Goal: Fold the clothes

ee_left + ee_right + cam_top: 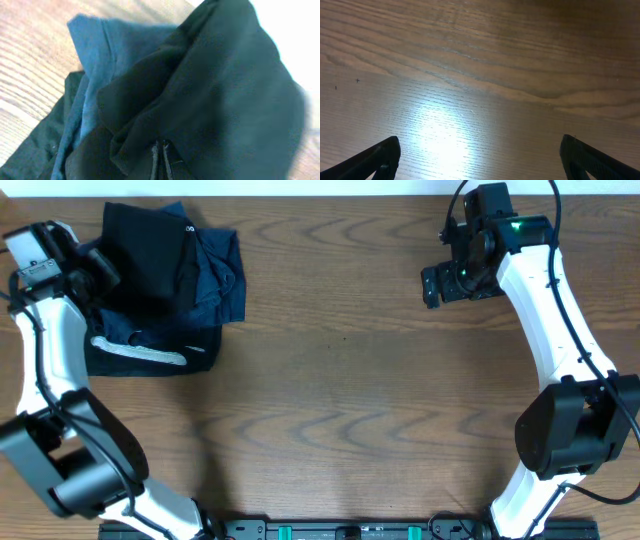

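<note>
Brown wood-grain table (340,380), bright glare patch (440,135), white strip (300,186) behind

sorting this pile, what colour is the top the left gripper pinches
Black. The top shows best in the left wrist view, held by the left gripper.

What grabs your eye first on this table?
A dark heap of clothes sits at the table's far left corner: a black top bunched over navy garments, pinched by the left fingers. Opposite, the right fingers hang wide open above the wooden table.
</note>
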`<state>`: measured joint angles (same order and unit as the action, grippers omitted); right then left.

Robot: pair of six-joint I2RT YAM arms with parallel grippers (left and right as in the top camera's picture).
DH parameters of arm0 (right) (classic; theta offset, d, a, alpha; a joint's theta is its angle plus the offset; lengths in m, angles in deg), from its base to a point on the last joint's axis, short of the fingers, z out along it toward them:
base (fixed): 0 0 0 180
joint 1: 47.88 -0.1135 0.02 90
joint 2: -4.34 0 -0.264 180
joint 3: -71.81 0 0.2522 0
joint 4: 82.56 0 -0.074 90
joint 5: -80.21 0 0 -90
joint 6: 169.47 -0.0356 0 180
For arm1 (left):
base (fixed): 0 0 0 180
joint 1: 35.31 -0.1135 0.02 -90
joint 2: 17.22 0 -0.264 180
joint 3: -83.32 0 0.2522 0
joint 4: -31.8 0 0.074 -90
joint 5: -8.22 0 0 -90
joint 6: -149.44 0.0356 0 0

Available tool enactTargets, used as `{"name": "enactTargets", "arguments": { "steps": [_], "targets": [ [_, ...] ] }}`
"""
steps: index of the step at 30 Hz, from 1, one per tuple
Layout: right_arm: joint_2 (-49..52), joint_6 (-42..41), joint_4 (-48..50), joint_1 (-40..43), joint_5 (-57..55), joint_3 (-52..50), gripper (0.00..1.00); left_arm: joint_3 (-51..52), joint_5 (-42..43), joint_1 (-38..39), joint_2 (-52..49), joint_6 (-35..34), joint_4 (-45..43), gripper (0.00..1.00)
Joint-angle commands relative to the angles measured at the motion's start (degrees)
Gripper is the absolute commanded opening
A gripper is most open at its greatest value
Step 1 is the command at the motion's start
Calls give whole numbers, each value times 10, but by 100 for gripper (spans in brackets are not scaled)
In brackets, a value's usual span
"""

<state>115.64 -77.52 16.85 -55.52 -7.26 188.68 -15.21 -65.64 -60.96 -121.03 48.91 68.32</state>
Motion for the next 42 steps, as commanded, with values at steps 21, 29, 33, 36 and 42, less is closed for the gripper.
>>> {"name": "enactTargets", "arguments": {
  "steps": [21, 29, 33, 36, 42],
  "targets": [
    [-4, 5, 0, 1, -6, 6, 99, -3, 55, 53, 134, -5, 21, 98],
    [-4, 5, 0, 1, -6, 6, 99, -3, 55, 53, 134, -5, 21, 98],
    [-4, 5, 0, 1, -6, 6, 99, -3, 55, 53, 134, -5, 21, 98],
    [-4, 5, -1, 1, -22, 4, 99, -3, 55, 53, 134, -5, 21, 98],
    [-20, 5, 0, 1, -23, 1, 99, -3, 55, 53, 134, -5, 21, 98]
  ]
}}
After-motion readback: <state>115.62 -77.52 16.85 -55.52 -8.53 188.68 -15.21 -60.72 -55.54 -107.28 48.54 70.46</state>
